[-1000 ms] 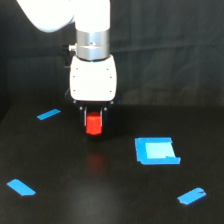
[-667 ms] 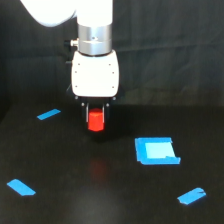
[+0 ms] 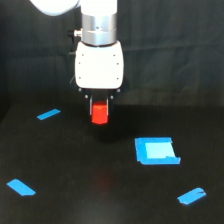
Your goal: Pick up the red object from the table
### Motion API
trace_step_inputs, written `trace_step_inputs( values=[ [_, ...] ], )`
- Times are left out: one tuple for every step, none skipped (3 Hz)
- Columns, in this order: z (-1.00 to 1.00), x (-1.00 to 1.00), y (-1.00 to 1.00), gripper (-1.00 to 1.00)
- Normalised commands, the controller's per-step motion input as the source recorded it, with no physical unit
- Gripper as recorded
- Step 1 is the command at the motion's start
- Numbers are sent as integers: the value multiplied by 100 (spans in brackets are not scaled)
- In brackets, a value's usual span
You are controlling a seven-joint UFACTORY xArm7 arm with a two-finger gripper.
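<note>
The task looks all but done: the red object (image 3: 99,113) hangs beneath the white wrist of the arm, clear of the bench (image 3: 90,200), with a faint reddish glint on the glossy black surface well below it suggesting that it is in the air rather than resting there. What remains, by that reading, is only to carry the lift a little higher or to hold it steady. The gripper (image 3: 99,106) has its fingers (image 3: 91,105) clenched on the red object, drawn in close to its sides (they are dark against a dark backdrop, so exactly where each one presses is hard to make out). The cylinder sits upright between them, its lower part showing below the tips. The blue square (image 3: 156,150) lies on the bench toward the exterior view's right, well apart from the grasp, and nothing else touches the fingers.
</note>
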Motion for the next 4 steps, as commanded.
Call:
trace_step_inputs(
  values=[
    [100,26,0,-100],
    [67,-3,5,-100],
    [21,5,-1,-100],
    [7,-12,-8,-97]
  ],
)
